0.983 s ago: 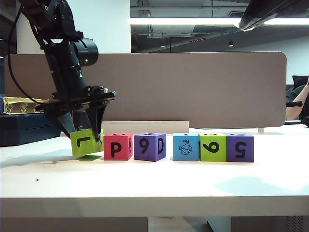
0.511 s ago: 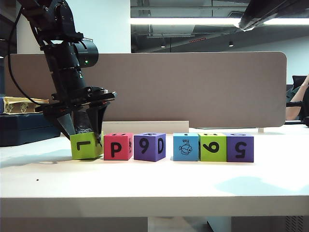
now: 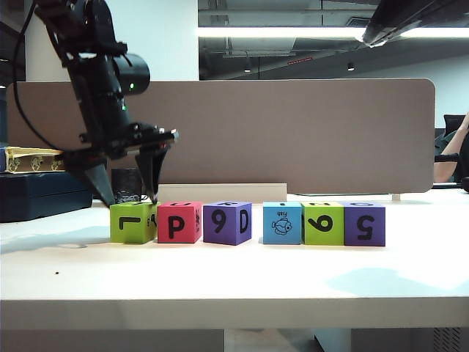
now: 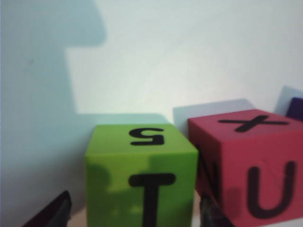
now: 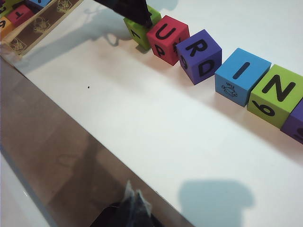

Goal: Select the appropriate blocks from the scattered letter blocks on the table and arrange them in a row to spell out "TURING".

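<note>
1. At the left of the exterior view, the left gripper [image 3: 126, 199] had spread its jaws and lifted clear of the lime green T block [image 3: 133, 222], gripping nothing; a second earlier it clamped that block, tilted.
2. That block now sat flat on the table [image 3: 234, 279], touching the red U block [image 3: 178, 222].
3. Rightward ran the purple R block [image 3: 226, 223], blue I block [image 3: 282, 223], green N block [image 3: 322, 224] and purple end block [image 3: 364, 224].
4. Seemingly, the word was complete.
5. The right gripper [image 5: 132, 208] hung near the table edge, apparently closed.
</note>
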Robot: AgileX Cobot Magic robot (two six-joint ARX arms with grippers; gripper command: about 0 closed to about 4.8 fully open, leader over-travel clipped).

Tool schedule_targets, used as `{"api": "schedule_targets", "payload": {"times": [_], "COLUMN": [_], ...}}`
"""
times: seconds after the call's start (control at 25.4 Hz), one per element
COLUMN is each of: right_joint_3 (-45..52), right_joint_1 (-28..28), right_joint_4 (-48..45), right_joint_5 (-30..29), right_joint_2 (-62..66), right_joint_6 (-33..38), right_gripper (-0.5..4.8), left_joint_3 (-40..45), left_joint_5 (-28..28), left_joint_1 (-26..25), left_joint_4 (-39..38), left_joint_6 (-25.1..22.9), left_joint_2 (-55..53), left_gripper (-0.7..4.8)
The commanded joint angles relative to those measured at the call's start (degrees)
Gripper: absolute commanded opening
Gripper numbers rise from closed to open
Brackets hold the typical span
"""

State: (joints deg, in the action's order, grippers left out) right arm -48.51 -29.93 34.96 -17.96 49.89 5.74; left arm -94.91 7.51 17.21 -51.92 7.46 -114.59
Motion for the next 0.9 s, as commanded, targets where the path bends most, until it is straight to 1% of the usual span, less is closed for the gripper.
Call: {"api": "schedule_targets", "payload": {"times": [0.04, 0.16, 0.2, 0.24, 0.28, 0.35, 0.47, 0.55, 0.63, 0.75, 0.79, 0.9], "right_joint_3": [-0.28, -0.28, -0.28, -0.28, -0.28, -0.28, -0.28, -0.28, -0.28, -0.28, -0.28, -0.28], "right_joint_1": [-0.02, -0.02, -0.02, -0.02, 0.00, 0.02, 0.04, 0.04, 0.07, 0.09, 0.09, 0.09], "right_joint_4": [-0.68, -0.68, -0.68, -0.68, -0.68, -0.63, -0.57, -0.55, -0.55, -0.55, -0.55, -0.50], "right_joint_5": [0.00, 0.02, 0.07, 0.26, 1.46, 3.04, 5.03, 6.62, 8.24, 9.27, 9.27, 9.27], "right_joint_2": [-0.13, -0.13, -0.13, -0.13, -0.11, -0.13, -0.11, -0.11, -0.11, -0.11, -0.11, -0.11], "right_joint_6": [0.07, 0.04, 0.04, 0.04, 0.04, 0.04, 0.04, 0.04, 0.02, 0.04, 0.04, 0.04], "right_gripper": [-0.01, -0.01, -0.01, -0.01, -0.01, -0.01, -0.01, -0.01, -0.01, -0.01, -0.01, -0.01], "left_joint_3": [-3.50, -6.93, -8.52, -9.35, -10.36, -11.06, -11.15, -11.13, -11.13, -11.13, -11.04, -10.08], "left_joint_5": [0.22, 0.00, -1.09, -2.38, -5.18, -8.57, -13.42, -16.81, -18.97, -19.28, -19.28, -19.26], "left_joint_1": [-0.07, -0.07, -0.09, -0.13, -0.15, -0.15, -0.15, -0.17, -0.17, -0.17, -0.17, -0.22], "left_joint_4": [-2.54, -4.74, -5.64, -6.10, -6.84, -7.72, -8.57, -9.14, -9.31, -9.18, -9.05, -8.35], "left_joint_6": [-0.59, -1.53, -1.55, -1.57, -2.10, -4.33, -7.06, -7.72, -8.11, -9.09, -9.09, -9.14], "left_joint_2": [0.39, 0.39, 0.39, 0.39, 0.39, 0.39, 0.37, 0.33, 0.33, 0.24, 0.20, -0.24], "left_gripper": [3.41, 3.40, 3.39, 3.39, 3.35, 3.24, 2.42, 2.00, 1.46, 0.62, 0.44, 0.16]}}
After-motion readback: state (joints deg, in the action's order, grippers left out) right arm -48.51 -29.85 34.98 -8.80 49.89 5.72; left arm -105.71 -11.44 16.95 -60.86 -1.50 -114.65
